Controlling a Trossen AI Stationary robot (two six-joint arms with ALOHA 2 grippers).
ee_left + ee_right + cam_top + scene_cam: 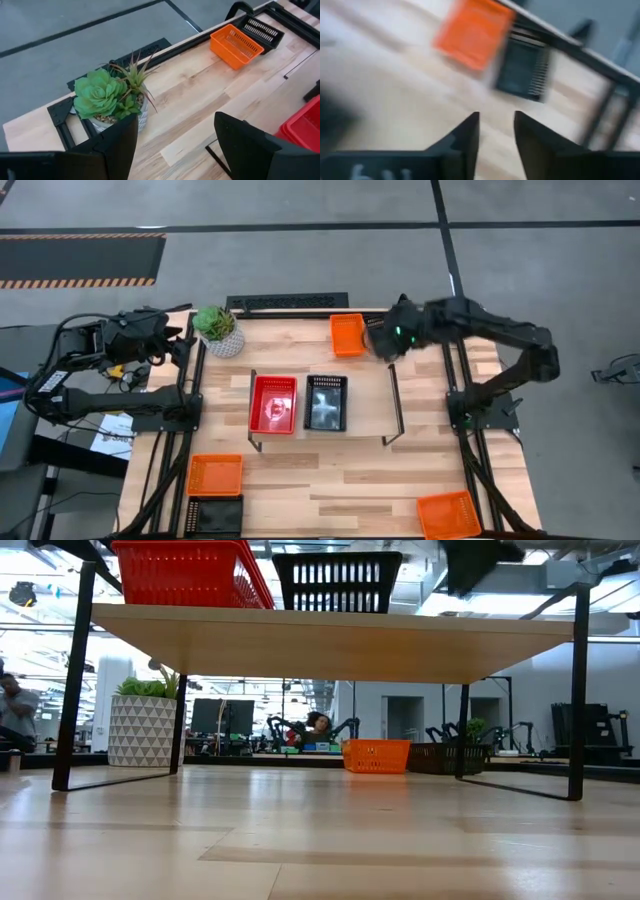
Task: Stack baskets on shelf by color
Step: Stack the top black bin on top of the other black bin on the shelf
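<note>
On the shelf point(366, 408) a red basket point(272, 402) and a black basket point(326, 402) stand side by side on their bottoms. At the table's far edge an orange basket point(347, 334) sits beside another black basket point(522, 67). My right gripper point(496, 125) hovers above that black basket, open, with nothing between its fingers. An orange basket point(215, 474) and a black one point(215, 513) lie at the near left, and one more orange basket point(447, 513) at the near right. My left gripper point(175, 125) waits open at the far left, by the plant.
A white pot with a green plant point(220, 330) stands at the table's far left corner, close to my left gripper. The shelf's right third is bare wood. Its thin black legs point(578, 690) stand on the tabletop. Black frame posts run along both table sides.
</note>
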